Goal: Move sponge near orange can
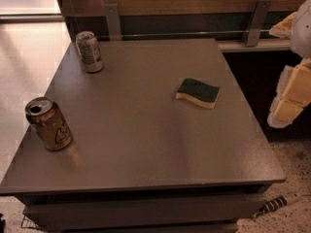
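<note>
Sponge (198, 92) centre-right; silver can (89, 51) back-left; gripper (290, 98) off table (146, 144), right.

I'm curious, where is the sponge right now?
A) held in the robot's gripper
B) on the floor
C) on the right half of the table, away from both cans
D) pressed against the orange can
C: the sponge lies flat on the table's right half, far from the orange can at front left and the silver can at back left; the gripper is beyond the table's right edge.
</note>
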